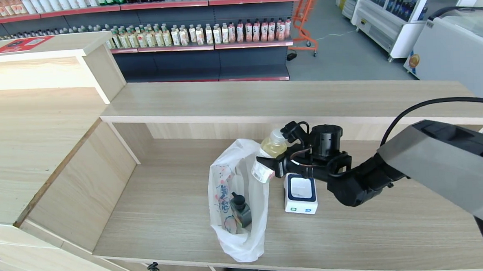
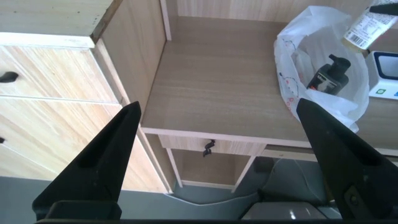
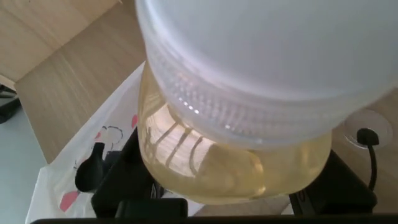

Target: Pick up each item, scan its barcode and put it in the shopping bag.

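At the front edge of the wooden bench (image 1: 167,212), the left pincer (image 2: 217,106) hangs with its 2 fingers (image 2: 106,162) spread wide and nothing between them. On the bench stands the white shopping bag (image 1: 246,249), mouth open, with 1 black pump bottle (image 1: 240,211) inside. Just above the bag's right rim the right pincer (image 1: 273,163) is clamped on a tilted bottle (image 1: 272,147) of pale yellow liquid, and a white scanner (image 1: 300,192) sits just right of the bag, under that arm.

Pale-yellow bottle (image 1: 272,147) (white cap) tilts above the open white shopping bag (image 1: 246,249) rim.
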Robot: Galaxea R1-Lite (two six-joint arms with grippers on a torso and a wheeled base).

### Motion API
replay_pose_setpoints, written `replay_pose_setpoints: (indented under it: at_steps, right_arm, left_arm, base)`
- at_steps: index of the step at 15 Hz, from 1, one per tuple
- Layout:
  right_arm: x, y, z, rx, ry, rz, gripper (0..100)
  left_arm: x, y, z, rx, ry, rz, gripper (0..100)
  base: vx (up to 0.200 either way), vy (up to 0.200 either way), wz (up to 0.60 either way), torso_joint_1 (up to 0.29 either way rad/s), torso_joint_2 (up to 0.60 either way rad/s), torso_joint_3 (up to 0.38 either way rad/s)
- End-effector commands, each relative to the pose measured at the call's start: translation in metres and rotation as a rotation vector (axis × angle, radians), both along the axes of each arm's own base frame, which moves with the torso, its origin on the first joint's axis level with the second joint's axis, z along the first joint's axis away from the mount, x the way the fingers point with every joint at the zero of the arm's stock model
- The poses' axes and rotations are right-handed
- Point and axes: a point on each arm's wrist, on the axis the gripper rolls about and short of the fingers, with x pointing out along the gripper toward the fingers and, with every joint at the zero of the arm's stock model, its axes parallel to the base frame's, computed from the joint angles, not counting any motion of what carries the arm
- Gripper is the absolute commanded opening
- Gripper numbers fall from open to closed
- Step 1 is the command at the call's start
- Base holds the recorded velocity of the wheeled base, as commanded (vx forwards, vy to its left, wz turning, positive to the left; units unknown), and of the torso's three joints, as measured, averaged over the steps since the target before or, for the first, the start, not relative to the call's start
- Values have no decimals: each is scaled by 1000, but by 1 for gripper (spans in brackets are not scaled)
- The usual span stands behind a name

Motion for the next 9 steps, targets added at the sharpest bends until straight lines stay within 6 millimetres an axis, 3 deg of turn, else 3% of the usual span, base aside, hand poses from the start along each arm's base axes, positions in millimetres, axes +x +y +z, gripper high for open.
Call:
replay_pose_setpoints:
  at_steps: [1, 4, 6, 9]
  right_arm:
    - [10, 28, -25, -12, -3, 48, 0]
    - [16, 50, -30, -18, -54, 87, 0]
    - [18, 45, -51, -126, -107, 97, 0]
    - [20, 42, -70, -155, -107, 94, 0]
  left_arm:
    - [0, 0, 0, 0, 0, 0, 100]
    - [0, 0, 0, 0, 0, 0, 100]
    - [0, 0, 0, 0, 0, 0, 100]
    - [0, 0, 0, 0, 0, 0, 100]
  base:
    - [0, 0, 0, 0, 0, 0]
    - [0, 0, 0, 0, 0, 0]
    - [0, 0, 0, 0, 0, 0]
    - [0, 0, 0, 0, 0, 0]
